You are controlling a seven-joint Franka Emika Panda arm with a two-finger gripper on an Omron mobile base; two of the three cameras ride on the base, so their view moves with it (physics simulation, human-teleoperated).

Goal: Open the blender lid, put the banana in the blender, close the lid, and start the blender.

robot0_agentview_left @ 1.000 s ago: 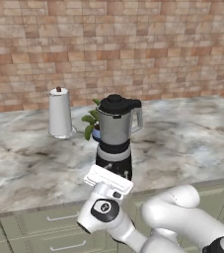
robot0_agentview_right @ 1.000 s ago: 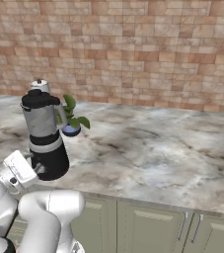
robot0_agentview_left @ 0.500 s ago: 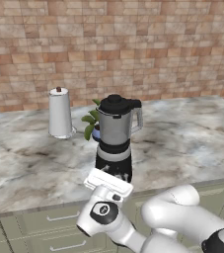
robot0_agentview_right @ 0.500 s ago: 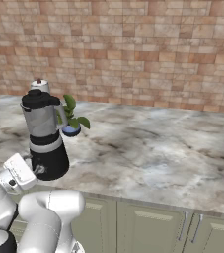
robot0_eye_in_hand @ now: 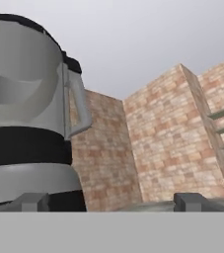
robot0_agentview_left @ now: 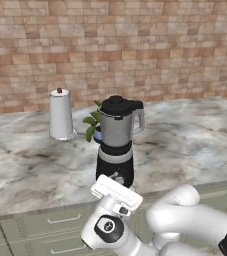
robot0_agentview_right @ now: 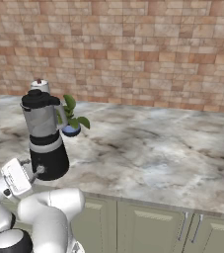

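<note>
Standing on the marbled counter [robot0_agentview_left: 30, 170], the grey translucent blender [robot0_agentview_left: 116, 145] is wearing its black round lid [robot0_agentview_left: 117, 105]. From the right, the claw [robot0_agentview_right: 33, 171] is facing the front knob. Through the hand camera, its fingertips [robot0_eye_in_hand: 32, 201] are spread, released; probably the starting step, needing a press.

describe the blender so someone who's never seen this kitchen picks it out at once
On the marble counter below the brick wall, look near the front edge, just beyond the robot's hand. The blender is a grey see-through jar with a side handle on a black base, capped by a black lid. The white roll and small plant behind it are not.
</note>
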